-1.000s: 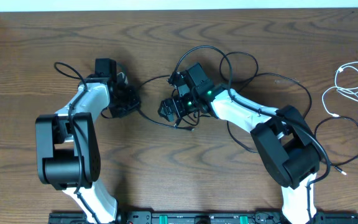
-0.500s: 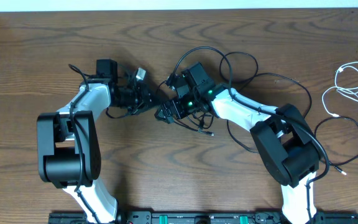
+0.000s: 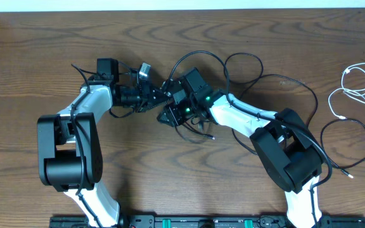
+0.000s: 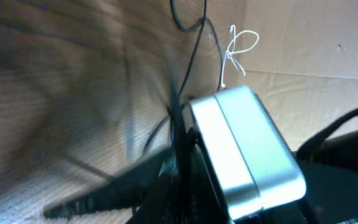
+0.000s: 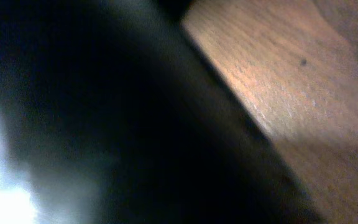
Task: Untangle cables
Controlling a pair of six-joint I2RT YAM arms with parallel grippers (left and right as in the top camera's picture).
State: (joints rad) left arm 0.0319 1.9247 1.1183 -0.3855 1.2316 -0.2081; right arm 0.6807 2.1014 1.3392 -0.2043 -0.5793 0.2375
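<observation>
Brown wood-grain table [image 3: 43, 57]; pale cardboard panel [image 4: 316, 37] stands past its edge

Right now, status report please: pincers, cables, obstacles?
Left pincer shut, right pincer unclear. Black cord in loops beside them. White cord apart, right side.

The counter [image 3: 43, 50] is brown with dark, wavy wood grain. One cord [image 3: 346, 120] is black; the other cord [image 3: 360, 65], at the right edge, is white. The left arm [image 3: 90, 101] and right arm [image 3: 239, 114] are white with black joints. A green light [image 3: 203, 98] glows mid-frame. In the left wrist view, a block [image 4: 247, 149] is silver-grey.
</observation>
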